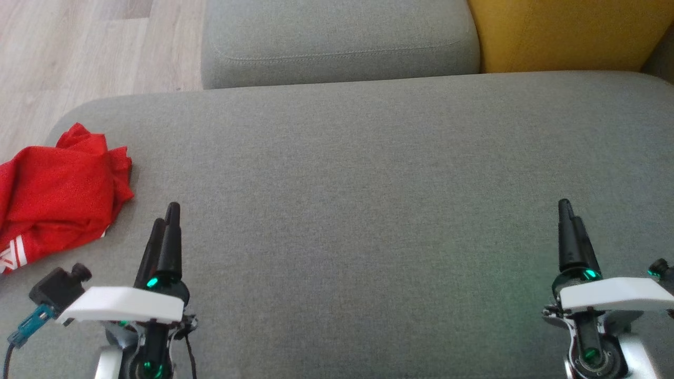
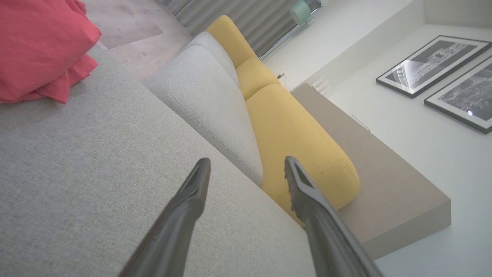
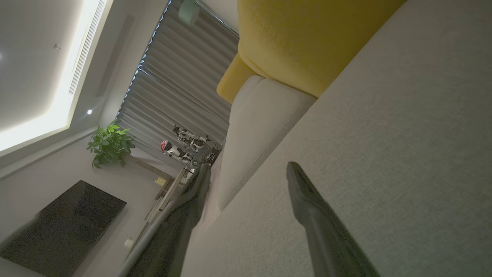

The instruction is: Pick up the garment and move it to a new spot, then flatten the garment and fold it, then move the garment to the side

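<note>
Head view, nearest first: left pincer [image 1: 166,213] and right pincer [image 1: 570,210] poised over the grey sofa seat [image 1: 368,210], fingers of each apart, gripping nothing. Left of and just beyond the left pincer, clear of it: crumpled red garment [image 1: 58,184], white-striped, at the seat's left edge. Farther back, side by side: grey cushion [image 1: 337,42], yellow cushion [image 1: 568,31]; wood floor [image 1: 79,47] at far left.

No legible text, white marking [image 1: 11,253] on the red garment [image 1: 58,189] cut off at the edge and unreadable, framed prints [image 2: 432,65] showing no readable lettering
</note>
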You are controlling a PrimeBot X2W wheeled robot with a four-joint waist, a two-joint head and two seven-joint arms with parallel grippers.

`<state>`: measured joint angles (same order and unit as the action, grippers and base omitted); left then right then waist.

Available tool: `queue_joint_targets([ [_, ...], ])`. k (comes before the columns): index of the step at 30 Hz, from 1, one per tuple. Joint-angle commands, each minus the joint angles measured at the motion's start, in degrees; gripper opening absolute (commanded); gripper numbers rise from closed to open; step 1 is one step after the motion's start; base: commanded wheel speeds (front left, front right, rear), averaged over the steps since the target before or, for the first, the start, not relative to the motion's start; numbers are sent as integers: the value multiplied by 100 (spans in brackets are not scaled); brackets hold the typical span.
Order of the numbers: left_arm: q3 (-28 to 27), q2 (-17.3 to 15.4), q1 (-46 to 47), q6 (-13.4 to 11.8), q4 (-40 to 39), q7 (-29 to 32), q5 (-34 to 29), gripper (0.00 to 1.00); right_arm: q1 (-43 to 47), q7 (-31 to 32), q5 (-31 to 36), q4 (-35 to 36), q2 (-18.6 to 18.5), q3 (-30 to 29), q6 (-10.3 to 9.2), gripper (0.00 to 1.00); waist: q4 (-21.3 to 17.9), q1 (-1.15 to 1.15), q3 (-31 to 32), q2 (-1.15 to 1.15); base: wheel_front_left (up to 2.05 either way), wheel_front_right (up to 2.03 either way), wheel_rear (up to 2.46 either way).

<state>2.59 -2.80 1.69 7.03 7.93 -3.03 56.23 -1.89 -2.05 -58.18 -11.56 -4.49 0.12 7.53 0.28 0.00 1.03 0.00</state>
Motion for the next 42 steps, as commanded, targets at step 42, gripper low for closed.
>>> queue_joint_targets([
  [42,342,-291,158,-348,71,-723,-3489,100,-235,-246,3867,94,-27,372,-3,100,35,0,84,0,0,0,0],
])
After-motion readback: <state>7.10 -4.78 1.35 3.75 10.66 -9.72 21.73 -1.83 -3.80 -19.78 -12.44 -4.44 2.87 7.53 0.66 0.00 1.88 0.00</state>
